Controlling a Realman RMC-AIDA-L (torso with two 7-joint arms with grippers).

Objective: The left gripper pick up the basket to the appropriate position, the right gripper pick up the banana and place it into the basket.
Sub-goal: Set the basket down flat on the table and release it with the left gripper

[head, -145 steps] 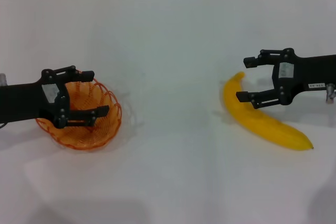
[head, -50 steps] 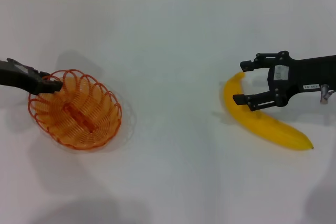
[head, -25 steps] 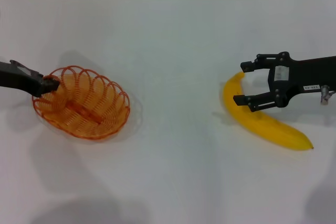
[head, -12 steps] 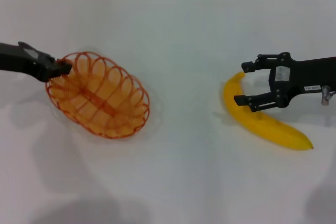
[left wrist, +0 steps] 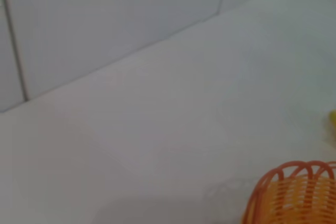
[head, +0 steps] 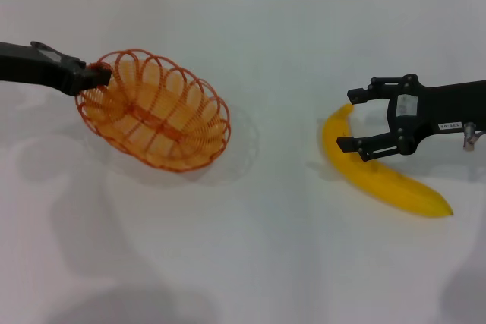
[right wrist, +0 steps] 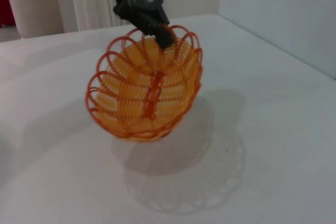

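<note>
The left tool [head: 97,75] is clamped on the scalloped rim of the basket [head: 156,119] at its left end and holds it lifted off the white surface [head: 250,240], tilted so the open side faces up and toward the robot. In the right wrist view the same tool [right wrist: 163,34] pinches the far rim of the basket [right wrist: 144,90], which hangs clear of the surface [right wrist: 273,129] with its looped shadow cast below it. The left wrist view catches only one edge of the orange wire rim [left wrist: 294,192] low in the corner, with a sliver of yellow at the picture's side edge.

The banana [head: 376,168] lies flat on the surface at the right, well apart from the basket, its curved upper tip pointing away from the robot and its other pointed end toward the robot's right. The right tool [head: 355,119] hovers over the upper part of the banana with its fingers [head: 363,144] spread wide, one on each side of the fruit's upper tip; whether they touch it I cannot tell. A pale plant pot [right wrist: 31,6] stands in the background of the right wrist view
</note>
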